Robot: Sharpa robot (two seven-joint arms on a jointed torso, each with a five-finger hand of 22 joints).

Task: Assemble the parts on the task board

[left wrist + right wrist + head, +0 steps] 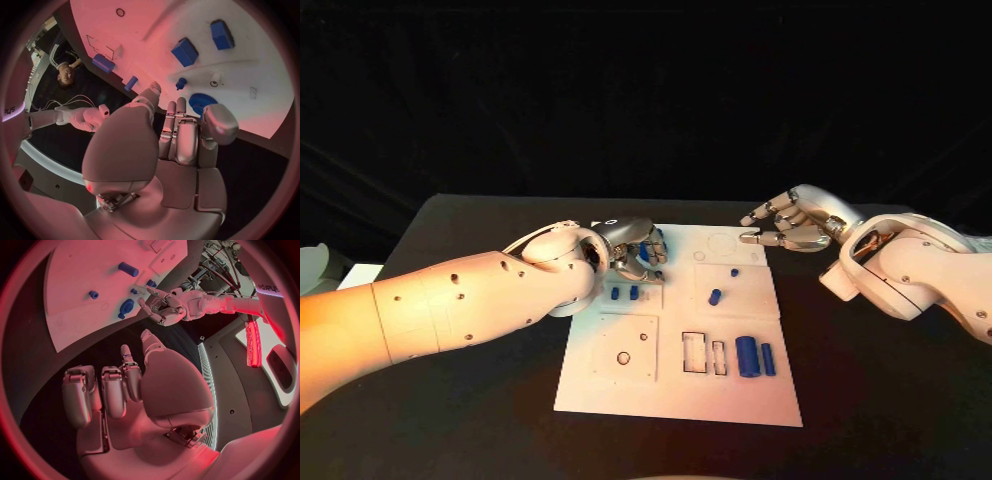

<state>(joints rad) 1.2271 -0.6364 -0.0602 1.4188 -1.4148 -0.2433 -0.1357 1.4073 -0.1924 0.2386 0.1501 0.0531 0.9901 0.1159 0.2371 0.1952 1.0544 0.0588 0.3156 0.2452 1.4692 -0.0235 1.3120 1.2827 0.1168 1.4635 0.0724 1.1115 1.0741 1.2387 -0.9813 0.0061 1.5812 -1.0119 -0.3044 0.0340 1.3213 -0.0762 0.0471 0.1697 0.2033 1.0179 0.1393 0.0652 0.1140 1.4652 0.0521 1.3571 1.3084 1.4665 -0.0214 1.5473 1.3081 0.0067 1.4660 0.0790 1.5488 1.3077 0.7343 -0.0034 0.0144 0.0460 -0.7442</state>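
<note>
The left arm reaches in across the near-left of the table, its silver left hand [632,250] poised over the far-left part of the white task board [675,395]. In the left wrist view the fingers [178,135] curl inward, tips just above a blue toothed disc [201,102] on the board; whether they touch it cannot be told. The right hand [790,228] hovers at the board's far-right corner, fingers [103,390] loosely bent and apart, holding nothing.

The board is a flat, matte plate with shallow outlined recesses (rectangular slots and a small round hole). On it lie smooth blue parts: two small blocks [625,293] just beside the left hand, a short peg [715,296] near the middle, a smaller stud [734,271] beyond it, and two long cylinders [756,357] lying side by side toward the near-right.
</note>
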